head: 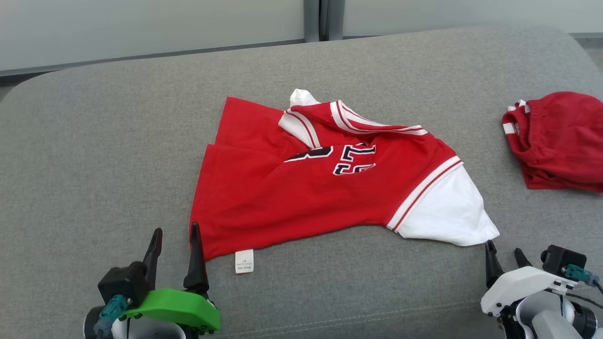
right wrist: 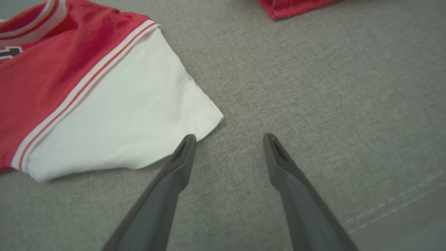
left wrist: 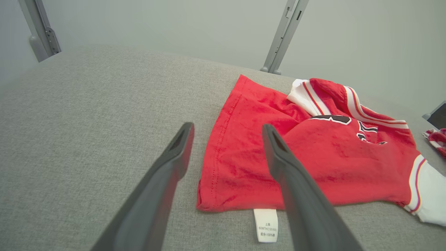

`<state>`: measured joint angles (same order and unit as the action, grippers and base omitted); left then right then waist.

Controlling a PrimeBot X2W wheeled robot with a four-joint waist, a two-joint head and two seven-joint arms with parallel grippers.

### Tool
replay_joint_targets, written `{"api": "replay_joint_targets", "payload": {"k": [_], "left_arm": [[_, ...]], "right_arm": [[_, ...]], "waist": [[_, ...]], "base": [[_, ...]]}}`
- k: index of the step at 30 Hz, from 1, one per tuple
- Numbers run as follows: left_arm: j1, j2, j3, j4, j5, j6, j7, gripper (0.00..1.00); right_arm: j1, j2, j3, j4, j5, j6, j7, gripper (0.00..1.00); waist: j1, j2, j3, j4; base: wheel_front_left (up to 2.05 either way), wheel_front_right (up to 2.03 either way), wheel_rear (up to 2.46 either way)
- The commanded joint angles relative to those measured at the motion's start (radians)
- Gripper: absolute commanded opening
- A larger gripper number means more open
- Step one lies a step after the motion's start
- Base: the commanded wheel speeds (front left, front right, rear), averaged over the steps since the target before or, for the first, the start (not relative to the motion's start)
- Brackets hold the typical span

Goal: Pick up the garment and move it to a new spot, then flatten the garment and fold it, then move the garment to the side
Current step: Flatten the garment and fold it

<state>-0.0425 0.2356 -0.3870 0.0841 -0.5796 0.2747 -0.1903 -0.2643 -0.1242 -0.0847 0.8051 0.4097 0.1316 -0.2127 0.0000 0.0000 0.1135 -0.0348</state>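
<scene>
The garment [head: 306, 188] is a red shirt with white sleeves, striped trim and dark letters, lying spread but rumpled at the collar on the grey cushion [head: 94, 141]. A white label hangs off its near hem. My left gripper [head: 174, 233] stands open at the shirt's near left corner, its right finger over the hem [left wrist: 216, 195]. My right gripper [head: 505, 252] is open just off the tip of the white sleeve [right wrist: 139, 115], holding nothing; its left fingertip [right wrist: 186, 144] sits at the sleeve's edge.
A second red garment [head: 560, 141] with white stripes lies bunched at the right edge of the cushion. Pale wall panels and a metal post [left wrist: 284, 35] stand behind the cushion's far edge.
</scene>
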Motion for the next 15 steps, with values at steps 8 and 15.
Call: {"api": "replay_joint_targets", "payload": {"k": [8, 15], "left_arm": [[0.021, 0.016, -0.006, -0.017, -0.007, -0.011, -0.008, 1.00], [0.028, 0.032, -0.008, -0.035, -0.011, -0.015, 0.008, 1.00]], "right_arm": [[0.052, -0.001, -0.011, -0.135, -0.051, -0.002, 0.023, 1.00], [0.067, -0.005, 0.015, -0.315, -0.103, -0.002, 0.093, 1.00]], "waist": [[0.0000, 0.0000, -0.050, -0.044], [0.0000, 0.0000, -0.111, -0.046]], "base": [[0.00, 0.00, 0.00], [0.00, 0.00, 0.00]]}}
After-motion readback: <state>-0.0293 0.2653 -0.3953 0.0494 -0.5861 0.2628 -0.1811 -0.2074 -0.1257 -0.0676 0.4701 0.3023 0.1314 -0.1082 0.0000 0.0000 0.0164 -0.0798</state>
